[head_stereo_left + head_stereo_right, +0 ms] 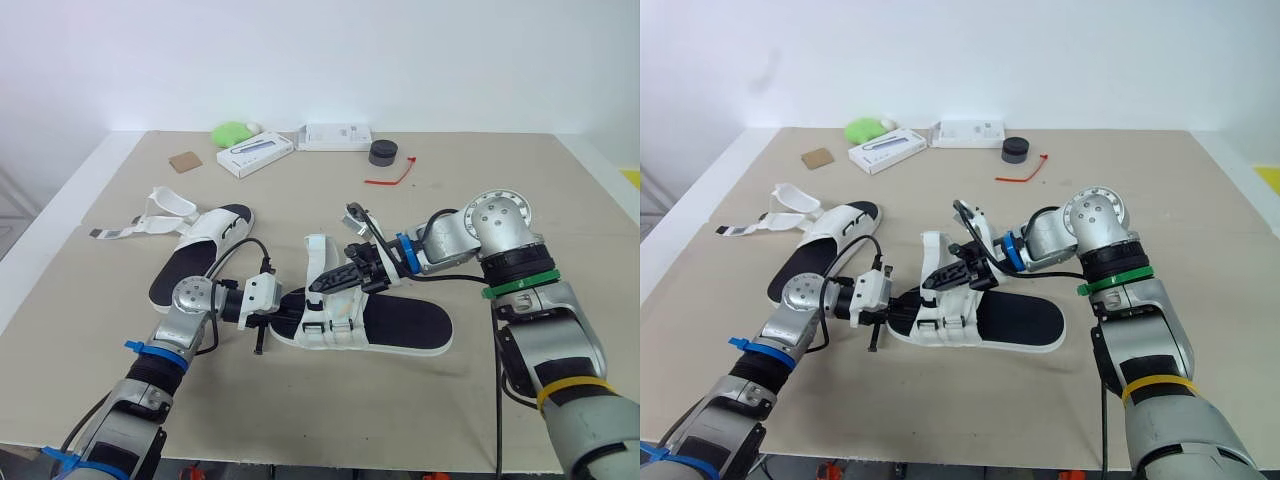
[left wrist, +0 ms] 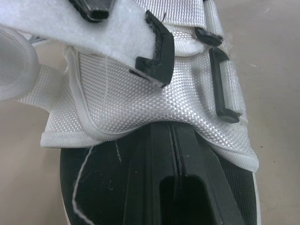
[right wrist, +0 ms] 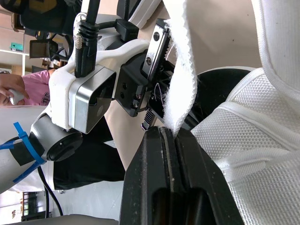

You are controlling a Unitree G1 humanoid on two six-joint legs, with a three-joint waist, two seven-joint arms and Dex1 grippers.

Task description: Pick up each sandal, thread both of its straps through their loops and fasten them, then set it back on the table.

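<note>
Beige table [image 1: 500, 190] under us, the near sandal [image 1: 400, 325] flat on it. Our right claw [image 1: 322, 282] is clamped on one of its white straps [image 3: 180, 93], raised above that sandal. Our left claw [image 2: 173, 154], fingers together, rests on its black footbed [image 2: 93, 187]. The other sandal [image 1: 200, 255] lies beyond it, leftward.

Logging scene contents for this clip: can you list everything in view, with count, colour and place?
Table: 1, beige, under everything.
Sandals: 2, white with black footbeds; one mid-table, one left of it.
Straps: 2, white, on the mid-table sandal.
Boxes: 2, white, far edge.
Green object: 1, far edge.
Brown square: 1, far left.
Black round object: 1, beside the boxes.
Red tie: 1, near it.
Person's sleeve: 1, pink, background.
Left gripper: black, shut, over the mid-table sandal's footbed.
Right gripper: black, shut on one strap.
</note>
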